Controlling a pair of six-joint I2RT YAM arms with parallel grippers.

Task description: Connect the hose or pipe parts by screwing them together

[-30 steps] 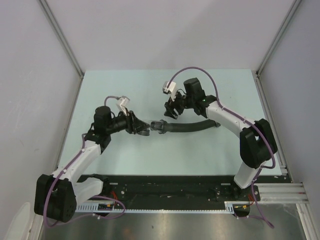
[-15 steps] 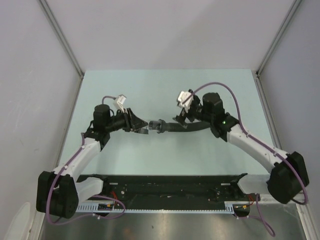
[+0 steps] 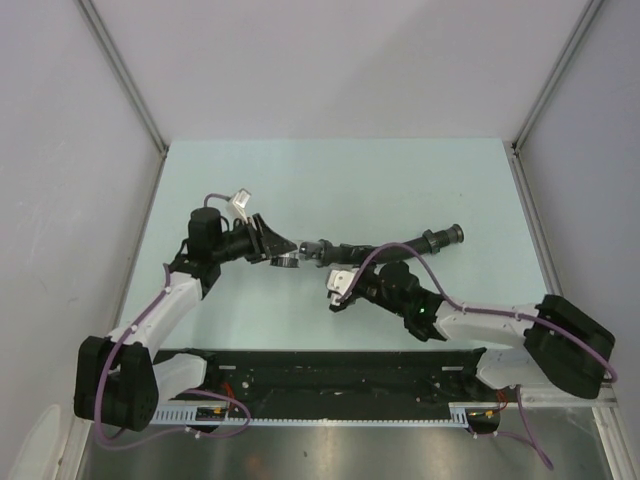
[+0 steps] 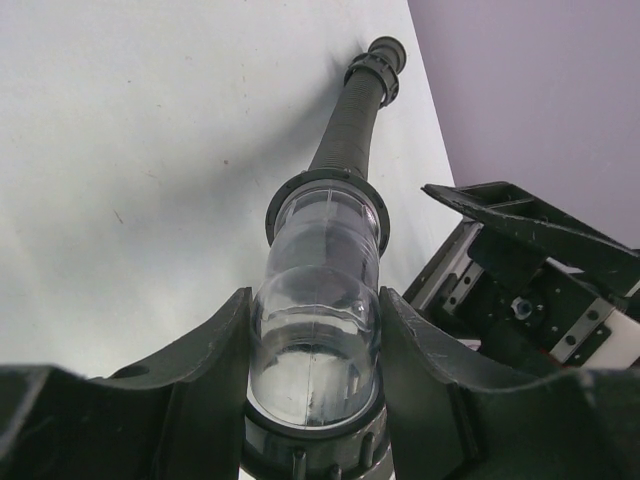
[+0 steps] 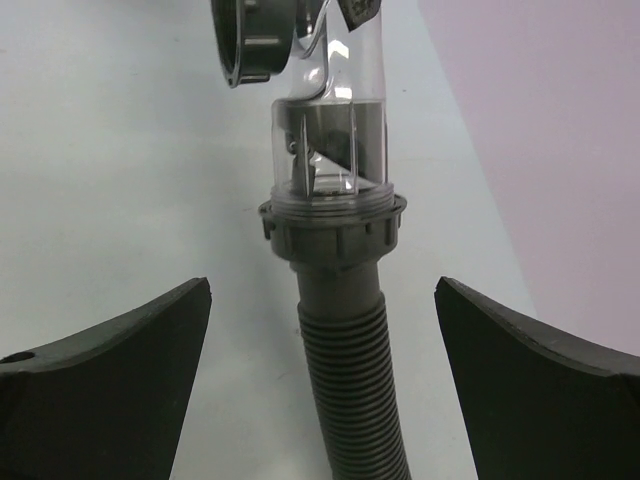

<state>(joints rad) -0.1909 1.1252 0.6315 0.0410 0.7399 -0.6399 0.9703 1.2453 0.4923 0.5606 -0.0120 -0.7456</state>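
Left tool (image 3: 285,257) is clamped on the clear fitting (image 4: 315,340), left of centre on the surface (image 3: 300,180). The hose (image 4: 345,135) runs from it toward the right edge. Right tool (image 5: 322,300), jaws wide apart, faces the hose from its near side, not touching.

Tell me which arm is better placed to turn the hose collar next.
Right. The right tool is open astride the hose just behind the collar; the left tool is busy clamping the clear fitting.

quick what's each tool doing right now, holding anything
Left tool: closed on the clear fitting.
Right tool: open, straddling the black hose, not touching it.
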